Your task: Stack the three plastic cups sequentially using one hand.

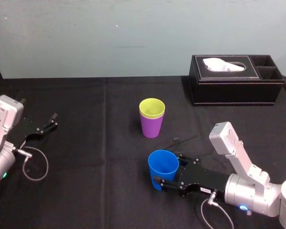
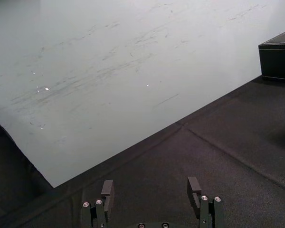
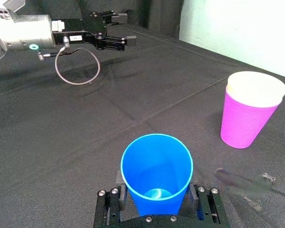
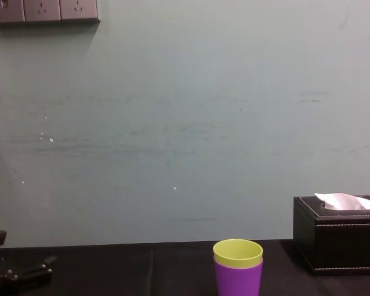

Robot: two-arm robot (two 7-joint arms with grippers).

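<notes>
Blue cup (image 1: 163, 167) upright in right gripper (image 1: 168, 171), jaws apparently clamped low on it, staged for the yellow-green cup (image 1: 152, 108) nested in purple cup (image 1: 151, 126) nearby. Left gripper (image 1: 47, 123) parked left, jaws apart.

1. The purple cup (image 1: 151, 128) stands upright on the black desk (image 1: 86, 191), with the yellow-green cup (image 1: 151, 108) nested inside.
2. Nearer the robot than the purple cup and slightly right, the right gripper (image 1: 169, 170) clasps the upright blue cup (image 1: 163, 166).
3. Far left of the purple cup hangs the left gripper (image 1: 51, 121), fingers parted.
4. Behind it, to the right, sits the tissue box (image 1: 236, 83).
</notes>
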